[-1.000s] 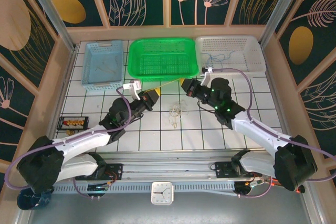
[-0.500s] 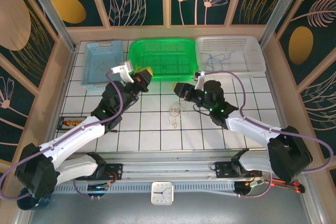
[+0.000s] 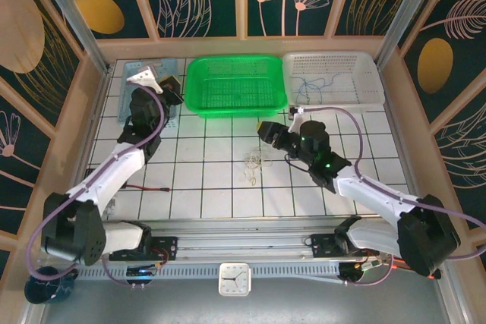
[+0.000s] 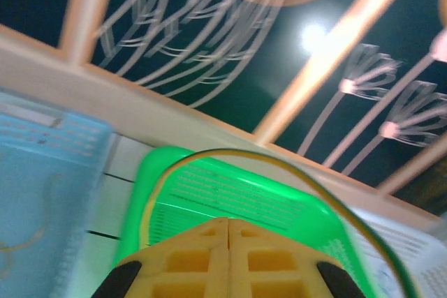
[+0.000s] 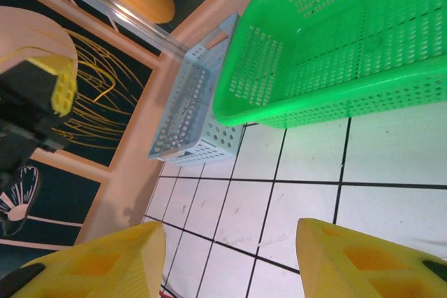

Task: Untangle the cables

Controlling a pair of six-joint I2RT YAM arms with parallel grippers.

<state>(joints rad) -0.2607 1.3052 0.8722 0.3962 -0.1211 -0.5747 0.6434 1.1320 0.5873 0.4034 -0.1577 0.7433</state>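
The left arm has swung from mid-table to over the blue basket (image 3: 127, 100). The left gripper (image 4: 228, 225) is pinched shut on a pale yellow wire (image 4: 230, 151) that arches ahead of its jaws, likely for sorting. The right gripper (image 3: 267, 128) has let go, jaws parted, with the remaining cables (image 3: 256, 162) just below them.

Tiled table (image 3: 220, 195) bears blue basket (image 3: 130, 121), green basket (image 3: 237, 110), white basket (image 3: 334, 101), cables (image 3: 257, 162).
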